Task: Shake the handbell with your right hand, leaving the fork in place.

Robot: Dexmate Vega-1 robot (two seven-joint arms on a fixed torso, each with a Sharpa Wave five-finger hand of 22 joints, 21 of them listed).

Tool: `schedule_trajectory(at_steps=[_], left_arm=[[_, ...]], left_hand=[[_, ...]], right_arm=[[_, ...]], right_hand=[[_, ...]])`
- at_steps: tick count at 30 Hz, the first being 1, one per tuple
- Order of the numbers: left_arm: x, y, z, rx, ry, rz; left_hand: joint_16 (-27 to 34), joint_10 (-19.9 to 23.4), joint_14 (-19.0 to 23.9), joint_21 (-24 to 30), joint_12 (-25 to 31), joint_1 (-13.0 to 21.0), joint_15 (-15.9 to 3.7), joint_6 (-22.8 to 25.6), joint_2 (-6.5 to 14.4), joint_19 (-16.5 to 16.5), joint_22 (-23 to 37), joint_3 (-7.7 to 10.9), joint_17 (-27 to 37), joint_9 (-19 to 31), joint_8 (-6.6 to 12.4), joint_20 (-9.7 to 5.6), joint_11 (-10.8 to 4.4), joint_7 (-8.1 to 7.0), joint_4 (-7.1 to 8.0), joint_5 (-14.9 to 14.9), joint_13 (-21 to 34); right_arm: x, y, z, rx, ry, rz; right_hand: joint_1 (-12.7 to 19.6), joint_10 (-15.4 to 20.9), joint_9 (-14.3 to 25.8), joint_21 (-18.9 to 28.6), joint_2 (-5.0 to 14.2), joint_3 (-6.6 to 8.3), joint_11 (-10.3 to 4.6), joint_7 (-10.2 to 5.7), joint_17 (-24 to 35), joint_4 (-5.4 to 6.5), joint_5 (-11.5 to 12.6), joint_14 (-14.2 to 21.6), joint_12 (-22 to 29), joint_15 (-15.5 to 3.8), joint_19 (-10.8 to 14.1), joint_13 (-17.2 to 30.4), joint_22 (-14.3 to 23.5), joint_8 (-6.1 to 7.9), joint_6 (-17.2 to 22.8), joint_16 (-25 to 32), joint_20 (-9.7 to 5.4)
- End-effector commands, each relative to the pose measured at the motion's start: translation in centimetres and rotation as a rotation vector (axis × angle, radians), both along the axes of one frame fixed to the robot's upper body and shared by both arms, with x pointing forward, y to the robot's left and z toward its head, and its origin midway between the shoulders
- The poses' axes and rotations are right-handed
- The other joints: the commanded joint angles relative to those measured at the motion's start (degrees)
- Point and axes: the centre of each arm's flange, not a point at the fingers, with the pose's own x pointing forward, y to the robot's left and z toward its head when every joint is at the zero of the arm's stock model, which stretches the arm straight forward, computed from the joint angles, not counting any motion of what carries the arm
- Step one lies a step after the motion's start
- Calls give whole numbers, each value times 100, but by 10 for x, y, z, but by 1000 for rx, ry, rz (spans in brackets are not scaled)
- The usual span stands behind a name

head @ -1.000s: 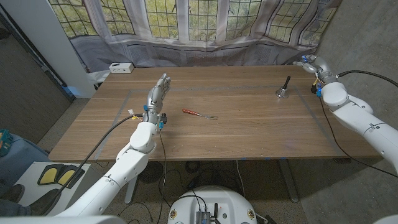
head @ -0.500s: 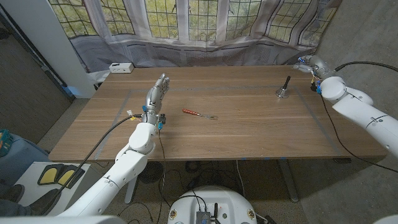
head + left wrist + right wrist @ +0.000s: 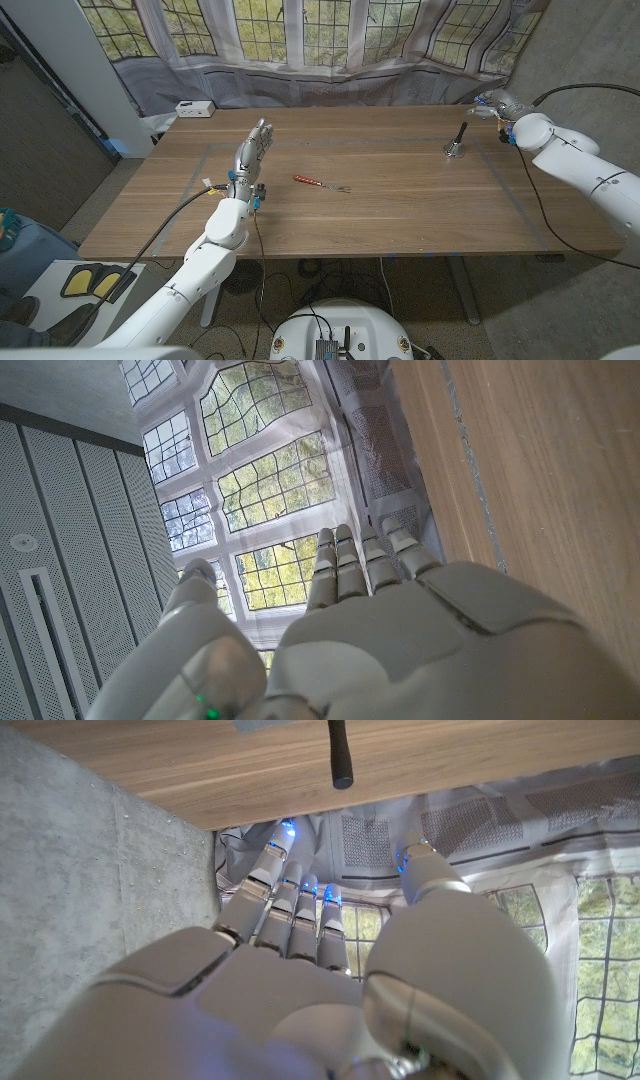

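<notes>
At two o'clock on the worktop (image 3: 400, 215) the handbell (image 3: 455, 142) stands upright; right hand (image 3: 492, 103) open beside it, empty; left hand (image 3: 253, 152) open; fork (image 3: 320, 183) central, untouched

Handbells: one handbell (image 3: 455, 143) that I can see on my desk (image 3: 400, 220), standing with its dark handle up.
Forks: one fork (image 3: 320, 183), red-handled, lying on the desk.
My robot hands: two; my left robot hand (image 3: 254, 146) and my right robot hand (image 3: 493, 103).
Desks: one, wooden.
White boxes: one small white box (image 3: 194, 108) at the desk's far left corner.
</notes>
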Motion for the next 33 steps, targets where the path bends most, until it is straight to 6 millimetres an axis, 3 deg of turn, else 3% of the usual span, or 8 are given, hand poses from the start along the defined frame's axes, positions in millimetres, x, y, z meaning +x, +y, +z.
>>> schedule_trajectory(at_steps=[1,5,12,15,19,23,33], left_arm=[[-3,1,-4,-1,1,-19],[-4,1,-6,-3,2,-18],[-6,-1,-9,-2,8,-24],[-7,-1,-10,-3,13,-26],[-8,-1,-12,-4,18,-24],[-10,0,-13,-4,22,-23],[-12,2,-13,4,30,-15]], left_hand=[[12,-4,17,27,-16,28,-18,20,13,-23,14,29,13,21,6,9,4,4,-35,-12,10],[12,-9,16,30,-20,31,-20,24,8,-20,13,29,13,21,5,-2,10,1,-38,-12,10],[14,-22,19,31,-28,35,-13,29,3,-28,13,29,13,21,4,14,6,-1,-43,-13,11],[13,-13,16,30,-25,37,-17,36,1,-33,13,29,12,21,6,16,13,-9,-44,-13,11],[14,-10,18,32,-25,39,-14,41,1,-32,13,31,12,22,7,20,11,-9,-46,-12,11],[13,-10,15,33,-26,41,-15,46,2,-34,13,32,12,22,7,22,16,-15,-47,-12,11],[14,-3,16,36,-27,48,-16,57,3,-35,14,36,12,22,6,22,18,-19,-49,-12,12]], right_arm=[[1,12,9,-97,79,-48],[2,16,12,-111,104,-63],[5,23,15,-122,132,-92],[6,25,16,-138,132,-98],[10,28,17,-164,153,-104],[14,32,18,-187,168,-102],[24,35,16,-220,201,-125]], right_hand=[[131,17,8,36,-8,14,-20,-56,27,15,37,41,36,-45,69,27,0,3,10,26,-8],[224,74,15,27,-81,24,-39,-110,18,-19,42,50,68,-46,100,41,-1,21,50,8,-4],[340,270,29,66,-166,38,50,-5,-13,0,48,296,165,-6,358,71,-11,57,165,46,-2],[395,293,31,76,-158,42,-15,-30,-10,9,52,309,179,-21,439,79,-13,80,239,47,-28],[430,338,41,-12,-176,0,-214,-312,4,59,45,170,215,-128,373,106,-19,138,451,-22,-108],[426,341,50,-57,-161,-34,-274,-519,22,92,42,139,231,-175,355,126,-21,203,664,-37,-111],[610,305,55,-79,-89,-3,-280,-413,47,49,58,247,238,-266,422,151,-21,124,563,3,-237]])
